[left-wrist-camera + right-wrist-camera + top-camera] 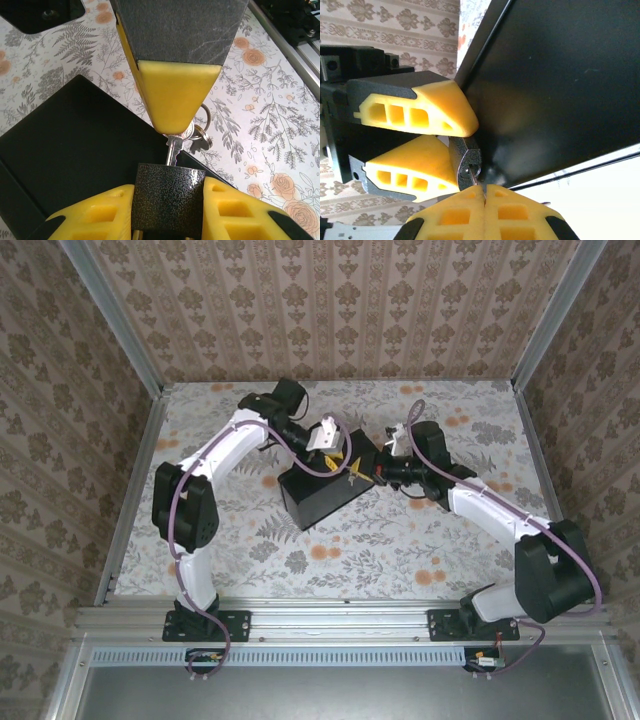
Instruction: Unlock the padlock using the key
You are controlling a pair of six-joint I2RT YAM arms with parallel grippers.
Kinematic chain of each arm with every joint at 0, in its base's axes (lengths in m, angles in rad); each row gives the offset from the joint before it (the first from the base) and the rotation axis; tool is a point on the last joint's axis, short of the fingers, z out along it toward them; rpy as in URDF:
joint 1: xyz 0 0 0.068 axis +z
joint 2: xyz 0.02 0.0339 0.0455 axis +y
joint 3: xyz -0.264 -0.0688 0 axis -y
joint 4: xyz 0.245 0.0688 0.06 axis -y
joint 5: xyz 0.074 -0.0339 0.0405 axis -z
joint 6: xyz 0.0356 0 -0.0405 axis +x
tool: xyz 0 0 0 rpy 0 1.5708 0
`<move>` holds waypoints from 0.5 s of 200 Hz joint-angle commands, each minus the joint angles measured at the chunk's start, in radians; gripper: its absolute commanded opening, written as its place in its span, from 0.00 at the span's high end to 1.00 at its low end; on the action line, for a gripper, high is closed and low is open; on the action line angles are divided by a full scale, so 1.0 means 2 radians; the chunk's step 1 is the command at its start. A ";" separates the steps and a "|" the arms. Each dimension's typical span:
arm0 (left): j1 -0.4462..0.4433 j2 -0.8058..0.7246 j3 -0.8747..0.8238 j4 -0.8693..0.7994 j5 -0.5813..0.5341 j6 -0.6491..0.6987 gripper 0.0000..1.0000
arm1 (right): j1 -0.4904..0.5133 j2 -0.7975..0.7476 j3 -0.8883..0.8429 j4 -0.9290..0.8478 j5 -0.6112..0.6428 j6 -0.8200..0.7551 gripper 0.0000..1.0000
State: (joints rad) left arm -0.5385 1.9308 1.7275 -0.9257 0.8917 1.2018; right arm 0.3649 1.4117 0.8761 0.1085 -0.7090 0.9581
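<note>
Where the two arms meet over the far right corner of the black box (pixel 322 495), the left claw (pixel 169 192) is clamped on the padlock (pixel 170 202), its yellow fingers (pixel 120 200) pressed one to each side of the dark speckled body. From the left wrist, the lock's long axis runs up and down the picture. Its flat end face is turned up towards the other claw, and the end with the loop is hidden down between the fingers. The right claw (pixel 175 100) comes in from above in that view, its yellow tips pinched shut on the head of the key (pixel 172 150). The key's silver blade points straight down, in line with the padlock, and its tip meets the middle of the lock's end face; how far it has gone in I cannot tell. Two small metal rings (pixel 199 135) hang off the key's head to the right, just beside the claw's tip. From the right wrist the same join shows from the other end. That claw's own fingers are closed flat together at the bottom, and a sliver of key rises from between them into the rounded end of the padlock. The padlock sits between the left claw's two fingers, with the box's dark side just behind. Lock and key lie over the corner of the box, with the flowered bench (pixel 280 125) beyond
</note>
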 commanded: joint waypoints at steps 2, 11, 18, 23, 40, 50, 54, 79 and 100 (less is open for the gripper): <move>-0.017 0.017 -0.022 0.017 0.011 -0.022 0.81 | 0.028 0.014 0.008 0.119 -0.049 0.049 1.00; -0.014 0.018 -0.022 0.021 0.018 -0.030 0.81 | 0.029 0.012 0.003 0.138 -0.064 0.054 1.00; -0.012 0.019 -0.021 0.019 0.024 -0.031 0.81 | 0.030 0.007 -0.001 0.143 -0.069 0.048 1.00; -0.012 0.019 -0.021 0.017 0.027 -0.031 0.81 | 0.031 0.000 -0.005 0.140 -0.068 0.039 1.00; -0.010 0.018 -0.021 0.015 0.034 -0.030 0.81 | 0.032 -0.028 -0.019 0.131 -0.056 -0.009 1.00; -0.009 0.018 -0.020 0.015 0.036 -0.030 0.81 | 0.032 -0.037 -0.026 0.136 -0.048 -0.023 1.00; -0.008 0.019 -0.019 0.015 0.038 -0.032 0.82 | 0.034 -0.038 -0.025 0.145 -0.054 -0.026 1.00; -0.006 0.021 -0.018 0.014 0.044 -0.037 0.82 | 0.047 -0.032 -0.017 0.177 -0.060 -0.021 1.00; -0.007 0.020 -0.016 0.013 0.050 -0.042 0.82 | 0.051 -0.014 -0.006 0.162 -0.060 -0.018 1.00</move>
State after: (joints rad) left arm -0.5179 1.9308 1.7153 -0.9203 0.9489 1.1625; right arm 0.3820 1.3827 0.8093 0.2600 -0.6914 0.9493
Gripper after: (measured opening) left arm 0.287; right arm 0.040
